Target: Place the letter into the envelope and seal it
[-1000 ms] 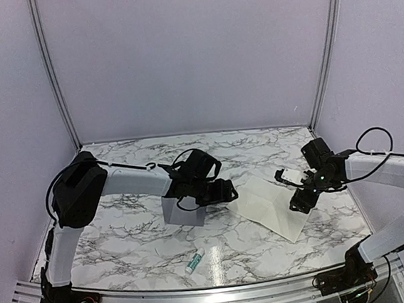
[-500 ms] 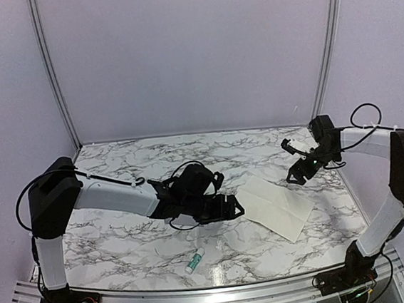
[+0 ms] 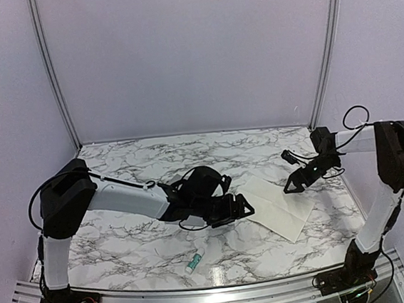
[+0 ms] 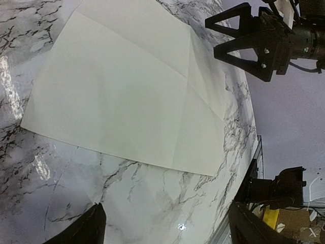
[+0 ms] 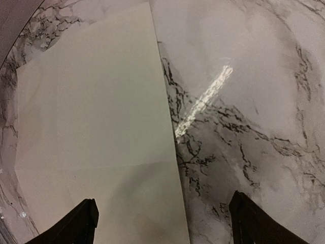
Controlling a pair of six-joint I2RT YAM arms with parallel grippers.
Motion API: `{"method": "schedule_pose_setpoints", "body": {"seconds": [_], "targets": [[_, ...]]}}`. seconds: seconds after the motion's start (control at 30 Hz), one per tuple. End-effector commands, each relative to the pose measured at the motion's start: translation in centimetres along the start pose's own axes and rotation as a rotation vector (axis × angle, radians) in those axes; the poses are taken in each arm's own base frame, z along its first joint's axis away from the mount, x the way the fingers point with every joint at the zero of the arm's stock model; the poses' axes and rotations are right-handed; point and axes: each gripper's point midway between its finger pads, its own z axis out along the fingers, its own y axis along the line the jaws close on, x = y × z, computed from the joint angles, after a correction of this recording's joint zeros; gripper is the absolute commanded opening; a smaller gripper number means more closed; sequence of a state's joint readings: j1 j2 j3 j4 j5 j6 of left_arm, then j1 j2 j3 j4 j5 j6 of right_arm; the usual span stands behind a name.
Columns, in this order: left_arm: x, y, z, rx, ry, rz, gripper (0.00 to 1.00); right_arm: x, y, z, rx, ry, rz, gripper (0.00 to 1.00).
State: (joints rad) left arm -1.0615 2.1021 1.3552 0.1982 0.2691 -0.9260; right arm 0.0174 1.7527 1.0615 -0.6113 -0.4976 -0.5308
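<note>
Top external: letter (image 3: 279,205) flat on table (image 3: 124,238)

Two arms (image 3: 124,197) — white links, black joints; thin black cables (image 3: 356,107) looped alongside

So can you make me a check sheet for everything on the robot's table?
surface: marble table, shiny with glare, no spills seen.
job's things: letter lies flat and creased; envelope partly seen under the left arm.
clutter: small green-and-white tube near the front edge.
grippers: left gripper jaws open, low by the letter's left edge, holding nothing; right gripper jaws open, over the letter's far corner, holding nothing.
cables: black cables loop off both arms, clear of the letter.
surroundings: plain pale walls; metal rail along the front.
</note>
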Motion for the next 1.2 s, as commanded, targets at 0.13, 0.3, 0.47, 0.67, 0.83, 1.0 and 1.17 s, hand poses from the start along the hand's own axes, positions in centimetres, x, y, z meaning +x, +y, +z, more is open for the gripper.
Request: {"method": "schedule_pose_setpoints", "body": {"seconds": [0.13, 0.3, 0.47, 0.67, 0.83, 1.0, 1.17], "targets": [[0.4, 0.4, 1.3, 0.022, 0.039, -0.047, 0.86, 2.7, 2.9, 0.4, -0.133, 0.066, 0.005, 0.83], [-0.2, 1.5, 1.7, 0.008, 0.035, -0.077, 0.86, 4.9, 4.5, 0.9, -0.188, 0.131, 0.000, 0.81], [-2.5, 2.1, 1.5, -0.007, -0.024, -0.065, 0.86, 5.9, 6.5, 0.8, -0.254, 0.158, -0.026, 0.79], [-8.5, 3.5, 0.3, -0.033, -0.150, -0.021, 0.86, 5.8, 9.5, 0.0, -0.358, 0.154, -0.089, 0.78], [-11.2, 3.6, -2.1, -0.074, -0.213, 0.025, 0.86, 5.2, 10.3, -0.9, -0.403, 0.137, -0.108, 0.78], [-8.5, 3.4, -4.6, -0.096, -0.195, 0.035, 0.86, 3.8, 7.7, -1.8, -0.305, 0.080, -0.090, 0.78], [-3.5, 3.2, -5.9, -0.097, -0.112, 0.040, 0.82, 2.6, 6.0, -1.3, -0.247, 0.049, -0.074, 0.77]]}}
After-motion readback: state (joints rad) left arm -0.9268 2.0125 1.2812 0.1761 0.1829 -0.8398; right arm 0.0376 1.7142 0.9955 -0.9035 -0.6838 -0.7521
